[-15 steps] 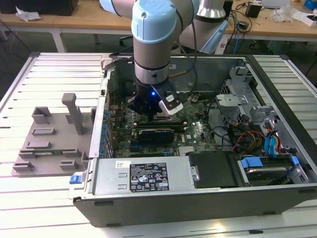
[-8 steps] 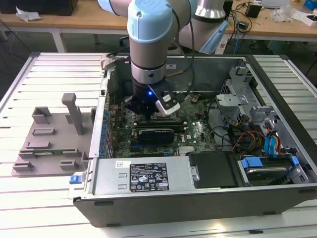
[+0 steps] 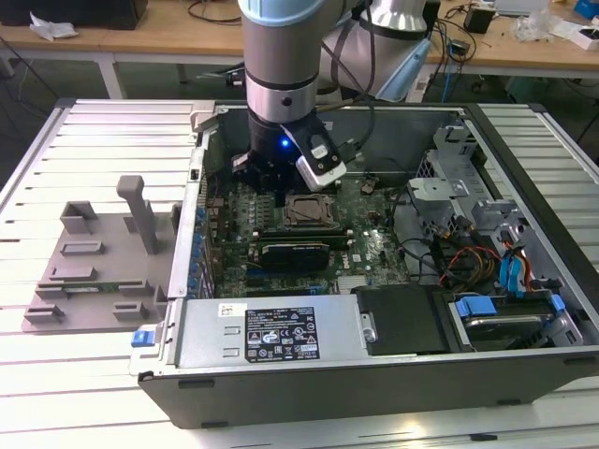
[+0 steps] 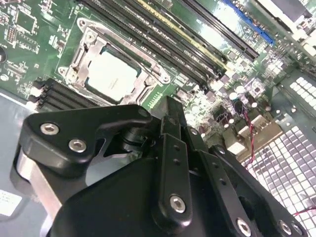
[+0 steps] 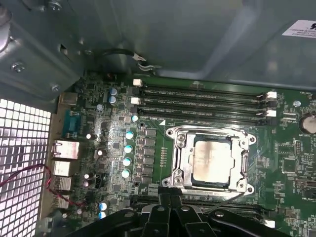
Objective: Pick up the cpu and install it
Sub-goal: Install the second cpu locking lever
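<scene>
The cpu [image 5: 213, 159] sits in the motherboard [image 5: 291, 148] socket frame [image 5: 180, 158], apart from the gripper [image 5: 170, 210]. The gripper hangs just beside the socket, holding nothing; its fingers are shut.

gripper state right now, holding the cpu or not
gripper: shut, holding nothing; the cpu sits in the socket on the motherboard, apart from the fingertips.
</scene>
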`<state>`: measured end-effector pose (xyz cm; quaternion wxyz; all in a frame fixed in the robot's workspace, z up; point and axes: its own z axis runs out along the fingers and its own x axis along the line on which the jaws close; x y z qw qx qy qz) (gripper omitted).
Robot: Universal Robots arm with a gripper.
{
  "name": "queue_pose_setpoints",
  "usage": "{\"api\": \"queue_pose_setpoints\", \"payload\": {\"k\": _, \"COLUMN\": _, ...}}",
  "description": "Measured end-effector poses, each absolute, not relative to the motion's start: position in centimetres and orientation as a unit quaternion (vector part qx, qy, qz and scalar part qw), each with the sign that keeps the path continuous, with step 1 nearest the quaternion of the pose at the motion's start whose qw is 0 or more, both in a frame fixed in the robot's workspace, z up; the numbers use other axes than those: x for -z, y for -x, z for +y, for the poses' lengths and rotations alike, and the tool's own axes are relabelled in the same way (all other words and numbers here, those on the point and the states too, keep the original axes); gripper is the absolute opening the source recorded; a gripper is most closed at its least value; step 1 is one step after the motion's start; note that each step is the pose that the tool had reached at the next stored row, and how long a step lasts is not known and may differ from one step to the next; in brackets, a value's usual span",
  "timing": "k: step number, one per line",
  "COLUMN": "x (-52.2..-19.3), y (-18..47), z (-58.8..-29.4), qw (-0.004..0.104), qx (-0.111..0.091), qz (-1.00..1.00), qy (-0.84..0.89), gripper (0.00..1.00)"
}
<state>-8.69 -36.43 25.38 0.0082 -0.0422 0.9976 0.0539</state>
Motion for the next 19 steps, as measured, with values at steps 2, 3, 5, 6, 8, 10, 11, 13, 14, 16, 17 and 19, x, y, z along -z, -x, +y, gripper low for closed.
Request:
{"api": "queue_pose_setpoints", "payload": {"k": 2, "x": -25.4, "y": 8.7, "z": -36.4, "qw": 0.008, "qx": -0.054, "qz": 0.998, "qy": 0.042, "gripper": 0.11}}
{"api": "queue_pose_setpoints", "payload": {"k": 3, "x": -25.4, "y": 8.3, "z": -36.4, "qw": 0.008, "qx": -0.054, "qz": 0.998, "qy": 0.042, "gripper": 0.11}}
{"api": "queue_pose_setpoints", "payload": {"k": 5, "x": -25.4, "y": 7.4, "z": -36.4, "qw": 0.007, "qx": -0.054, "qz": 0.998, "qy": 0.042, "gripper": 0.11}}
{"api": "queue_pose_setpoints", "payload": {"k": 6, "x": -25.4, "y": 7.0, "z": -36.4, "qw": 0.007, "qx": -0.054, "qz": 0.998, "qy": 0.042, "gripper": 0.11}}
{"api": "queue_pose_setpoints", "payload": {"k": 8, "x": -25.3, "y": 6.0, "z": -36.3, "qw": 0.006, "qx": -0.054, "qz": 0.998, "qy": 0.042, "gripper": 0.11}}
{"api": "queue_pose_setpoints", "payload": {"k": 10, "x": -25.3, "y": 5.4, "z": -36.4, "qw": 0.006, "qx": -0.054, "qz": 0.998, "qy": 0.042, "gripper": 0.11}}
{"api": "queue_pose_setpoints", "payload": {"k": 11, "x": -25.3, "y": 5.4, "z": -36.5, "qw": 0.006, "qx": -0.054, "qz": 0.998, "qy": 0.042, "gripper": 0.11}}
{"api": "queue_pose_setpoints", "payload": {"k": 13, "x": -25.3, "y": 5.4, "z": -37.0, "qw": 0.006, "qx": -0.054, "qz": 0.998, "qy": 0.042, "gripper": 0.11}}
{"api": "queue_pose_setpoints", "payload": {"k": 14, "x": -25.2, "y": 5.4, "z": -37.5, "qw": 0.006, "qx": -0.054, "qz": 0.998, "qy": 0.042, "gripper": 0.11}}
{"api": "queue_pose_setpoints", "payload": {"k": 16, "x": -24.6, "y": 5.7, "z": -37.7, "qw": 0.006, "qx": -0.054, "qz": 0.998, "qy": 0.042, "gripper": 0.11}}
{"api": "queue_pose_setpoints", "payload": {"k": 17, "x": -24.2, "y": 6.1, "z": -37.7, "qw": 0.006, "qx": -0.054, "qz": 0.998, "qy": 0.042, "gripper": 0.11}}
{"api": "queue_pose_setpoints", "payload": {"k": 19, "x": -23.9, "y": 6.5, "z": -37.7, "qw": 0.006, "qx": -0.054, "qz": 0.998, "qy": 0.042, "gripper": 0.11}}
